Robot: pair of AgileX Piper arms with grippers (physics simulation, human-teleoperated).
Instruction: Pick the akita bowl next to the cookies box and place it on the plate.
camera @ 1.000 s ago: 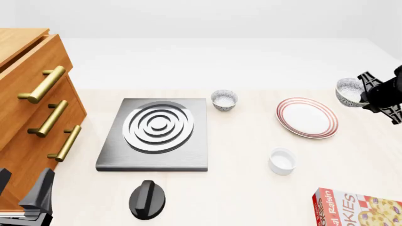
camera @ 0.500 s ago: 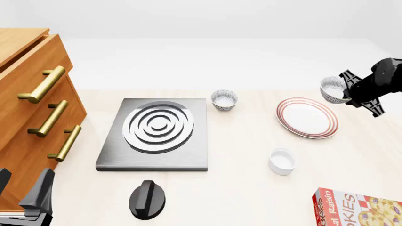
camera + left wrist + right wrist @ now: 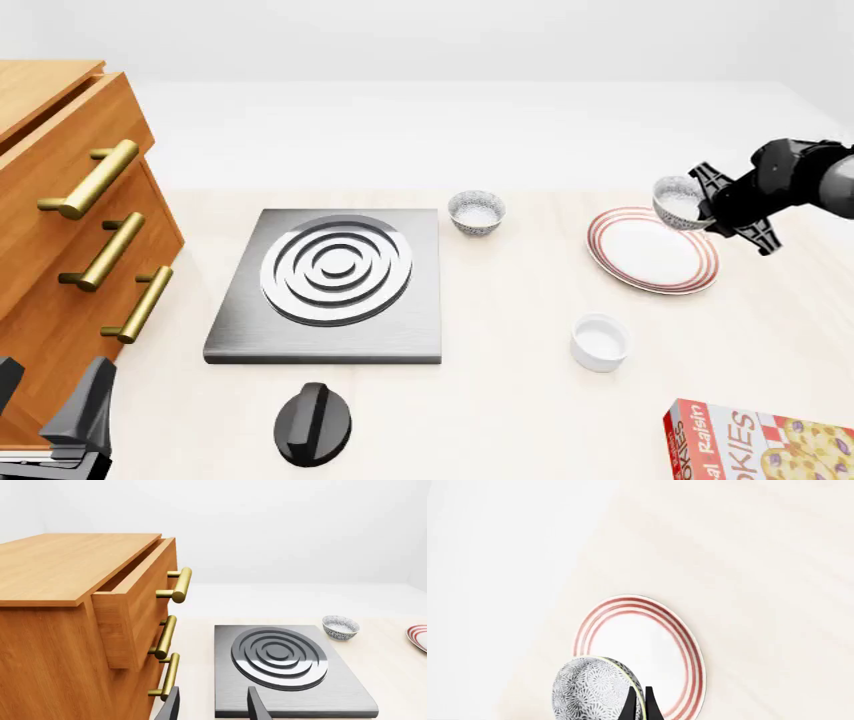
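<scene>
My right gripper (image 3: pixel 705 205) is shut on the rim of a speckled akita bowl (image 3: pixel 677 201), holding it tilted in the air over the far right edge of the plate (image 3: pixel 650 250). In the right wrist view the akita bowl (image 3: pixel 594 689) hangs just above the red-ringed plate (image 3: pixel 637 647), with my fingers (image 3: pixel 639 705) pinching its rim. The cookies box (image 3: pixel 758 443) lies at the near right corner of the table. My left gripper (image 3: pixel 54 420) stands open at the near left, by the drawers, far from all of these.
A second speckled bowl (image 3: pixel 475 212) sits just right of the far right corner of the grey stove slab (image 3: pixel 334 282). A white ramekin (image 3: pixel 599 341) stands near the plate's front. A black knob (image 3: pixel 312 423) lies in front of the stove. A wooden drawer cabinet (image 3: pixel 74 240) fills the left side.
My right gripper has carried the akita bowl leftward from beyond the plate's right side to above its far right rim. The left arm has not moved.
</scene>
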